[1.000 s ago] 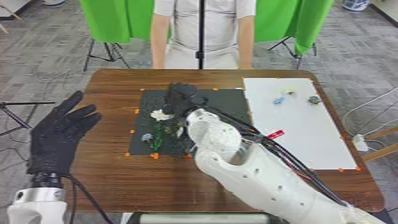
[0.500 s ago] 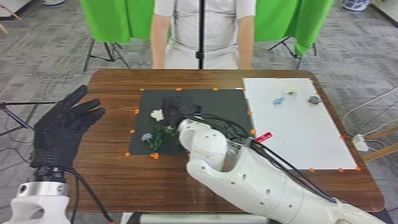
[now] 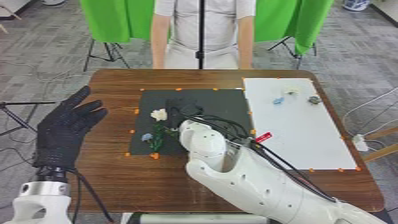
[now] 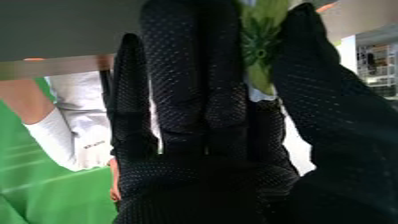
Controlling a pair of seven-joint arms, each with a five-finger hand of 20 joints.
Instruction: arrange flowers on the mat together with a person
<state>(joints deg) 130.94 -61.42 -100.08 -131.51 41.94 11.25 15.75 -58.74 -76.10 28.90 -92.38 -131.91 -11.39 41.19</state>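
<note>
Since a second ago, the right hand [image 3: 185, 106] has moved down a bit, over the dark mat [image 3: 223, 100]. The left hand [image 3: 67, 132] has shifted just a little.

In the head view, the mat has a puffy white flower [image 3: 159, 114] on it, just beside the right hand. Nearer the robot are a small blue flower [image 3: 147, 136] and some green leaves [image 3: 158, 138]. The white board [image 3: 306, 142] has a pale yellow flower [image 3: 290, 91], a light blue flower [image 3: 278, 100] and a dark gray flower [image 3: 314, 100] on it. The left hand is beside the mat, with its fingers straight and close together and its thumb apart. Here I cannot tell how the right hand's fingers are.

In the right wrist view, the right hand [image 4: 200, 182] pinches a green stem [image 4: 258, 75] between its thumb and its long, straight fingers. The stem is light green, with dark, spiky leaves [image 4: 258, 47] and a pale end.
</note>
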